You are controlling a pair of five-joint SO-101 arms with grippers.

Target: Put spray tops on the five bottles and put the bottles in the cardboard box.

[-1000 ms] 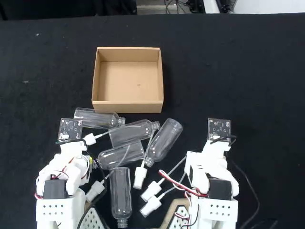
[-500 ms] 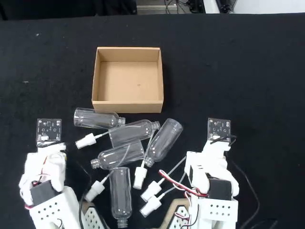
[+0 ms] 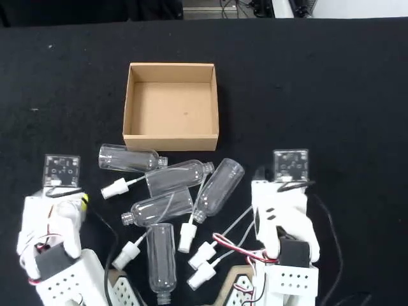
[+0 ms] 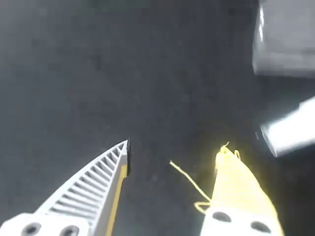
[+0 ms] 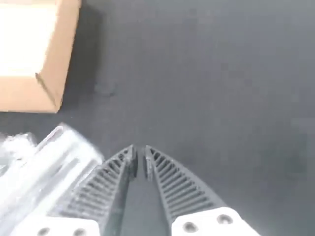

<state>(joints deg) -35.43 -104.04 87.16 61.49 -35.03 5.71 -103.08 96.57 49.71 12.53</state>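
White spray top (image 3: pixel 115 189): head end nearest my left end effector (image 4: pixel 174 147), spread, just beside; right end effector (image 5: pixel 139 150) pressed together, farther.

Black table (image 3: pixel 344 95); seemingly cables (image 3: pixel 258 7) lie behind.

Glossy clear plastic bottles (image 3: pixel 175 176) are glinting beside the matt cardboard box (image 3: pixel 171 142); a matt black cloth (image 3: pixel 331 95) is lying under both.
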